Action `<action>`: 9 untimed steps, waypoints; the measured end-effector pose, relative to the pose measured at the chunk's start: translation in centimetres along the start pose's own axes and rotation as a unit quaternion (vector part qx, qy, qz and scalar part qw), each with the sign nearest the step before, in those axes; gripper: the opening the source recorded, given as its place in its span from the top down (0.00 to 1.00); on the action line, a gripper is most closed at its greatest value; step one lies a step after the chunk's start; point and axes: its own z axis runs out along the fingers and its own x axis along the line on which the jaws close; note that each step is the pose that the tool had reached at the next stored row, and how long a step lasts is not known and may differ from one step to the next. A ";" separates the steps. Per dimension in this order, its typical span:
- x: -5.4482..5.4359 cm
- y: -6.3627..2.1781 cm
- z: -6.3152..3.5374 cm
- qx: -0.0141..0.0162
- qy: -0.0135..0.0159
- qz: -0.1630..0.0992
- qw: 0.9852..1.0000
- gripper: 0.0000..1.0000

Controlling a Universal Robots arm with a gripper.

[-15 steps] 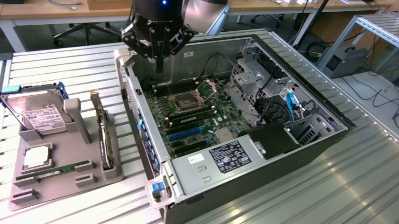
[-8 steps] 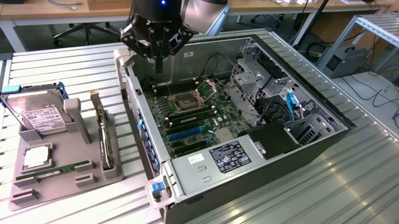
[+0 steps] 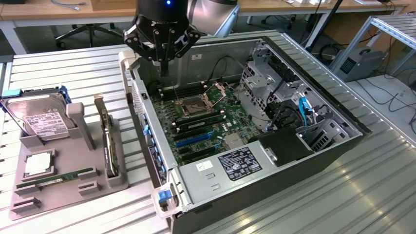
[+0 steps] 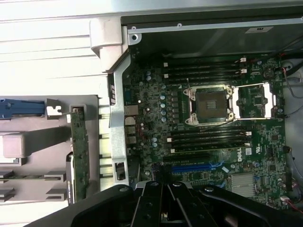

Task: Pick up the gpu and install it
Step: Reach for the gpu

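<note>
- The gpu (image 3: pixel 108 139) (image 4: pixel 79 151) is a thin flat card with a greenish-brown circuit face. It stands on its long edge outside the open black-and-silver computer case (image 3: pixel 286 180) (image 4: pixel 118 94), near the case's side wall on the exterior view's left.
- Its lower edge sits in a slot of the grey moulded holder tray (image 3: pixel 48 200) (image 4: pixel 52 142), which lies alongside that case wall. The card's upper edge is free, with open air above it.
- A narrow strip of the slatted metal table (image 3: pixel 71 68) shows between the tray and the case wall, so the two are apart.
- On the same tray, farther from the case than the card, a narrow green RAM stick (image 3: pixel 55 178) stands on its long edge. A boxy silver hard drive with a white label (image 3: pixel 40 122) rests there tilted.
- The black two-finger gripper (image 3: pixel 164 68) (image 4: pixel 165 189) hangs over the open case, just in from its tray-side wall, near the corner farthest back in the exterior view and well apart from the card. Its fingers are drawn together with nothing between them.
- Inside the case, the green motherboard (image 3: pixel 208 122) (image 4: pixel 156 118) lies face up. Its blue expansion slot (image 3: pixel 192 140) (image 4: pixel 189 168) is unoccupied, with open room above it.
- The silver drive cage (image 3: pixel 260 92) bounds the board on the case side away from the tray.
</note>
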 end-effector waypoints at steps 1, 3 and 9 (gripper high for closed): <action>0.0 0.00 0.00 0.000 0.000 0.000 1.000 0.89; 0.1 0.00 0.00 0.000 0.000 0.000 1.000 0.89; 0.3 -0.02 -0.01 0.000 0.000 0.000 1.000 0.89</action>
